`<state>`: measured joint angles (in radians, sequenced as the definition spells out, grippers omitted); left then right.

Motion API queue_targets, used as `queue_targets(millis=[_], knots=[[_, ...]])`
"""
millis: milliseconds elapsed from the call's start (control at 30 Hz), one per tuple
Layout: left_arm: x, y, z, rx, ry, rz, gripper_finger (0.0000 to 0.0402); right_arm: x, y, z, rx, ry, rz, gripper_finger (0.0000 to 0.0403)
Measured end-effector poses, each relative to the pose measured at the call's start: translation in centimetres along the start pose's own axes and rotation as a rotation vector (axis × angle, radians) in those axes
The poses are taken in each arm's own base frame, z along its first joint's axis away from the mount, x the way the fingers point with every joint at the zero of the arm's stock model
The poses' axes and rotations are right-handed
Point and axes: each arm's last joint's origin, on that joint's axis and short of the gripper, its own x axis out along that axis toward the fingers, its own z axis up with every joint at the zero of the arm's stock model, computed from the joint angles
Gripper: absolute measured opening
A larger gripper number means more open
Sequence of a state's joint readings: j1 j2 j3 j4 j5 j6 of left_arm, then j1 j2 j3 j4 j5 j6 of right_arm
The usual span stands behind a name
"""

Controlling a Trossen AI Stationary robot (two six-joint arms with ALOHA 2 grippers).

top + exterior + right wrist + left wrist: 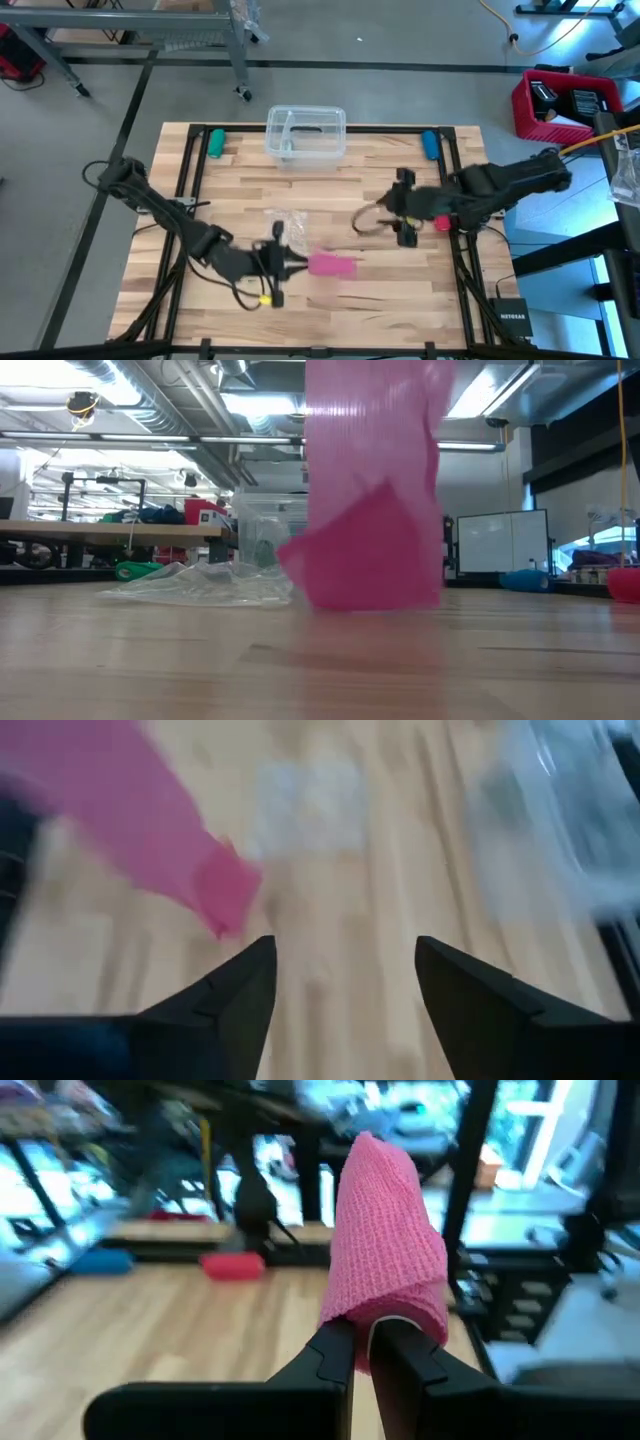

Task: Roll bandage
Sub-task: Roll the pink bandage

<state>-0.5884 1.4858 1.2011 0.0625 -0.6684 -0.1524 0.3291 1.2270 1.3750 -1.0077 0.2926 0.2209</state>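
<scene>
left gripper [362, 1342] pinching bandage [333, 265] at table's front-middle | right gripper [345, 965] spread, empty, well apart | risk: loose tail flops, roll unwinds with one-sided hold

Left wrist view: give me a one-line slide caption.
Left gripper shut on the pink bandage, holding it up above the wooden table.

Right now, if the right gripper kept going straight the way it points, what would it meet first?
Probably the free end of the pink bandage, slightly off its line. The right gripper stands open over bare table with nothing between its fingers. Depth is unclear.
</scene>
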Motion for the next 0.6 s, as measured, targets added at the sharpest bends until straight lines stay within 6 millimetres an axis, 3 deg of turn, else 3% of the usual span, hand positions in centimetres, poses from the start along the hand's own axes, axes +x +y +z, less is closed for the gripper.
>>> queue_targets(millis=[133, 300, 433, 600], knots=[[-1.0, 2.2, 2.2, -0.046, -0.061, 0.040, 0.0015, 0.6, 2.6, -1.1, -0.093, -0.232, 0.028, 0.0241], [-1.1, 3.3, 2.8, -0.042, -0.079, 0.063, 0.0015, 4.2, 4.8, -3.6, -0.145, -0.418, 0.015, 0.0241], [-1.1, 3.4, 2.9, -0.040, -0.077, 0.066, 0.0015, 6.0, 4.7, -4.1, -0.069, -0.599, 0.023, 0.0241], [-1.1, 3.4, 2.9, -0.038, -0.078, 0.066, 0.0015, 6.6, 4.2, -3.8, -0.011, -0.764, 0.130, 0.0241]])
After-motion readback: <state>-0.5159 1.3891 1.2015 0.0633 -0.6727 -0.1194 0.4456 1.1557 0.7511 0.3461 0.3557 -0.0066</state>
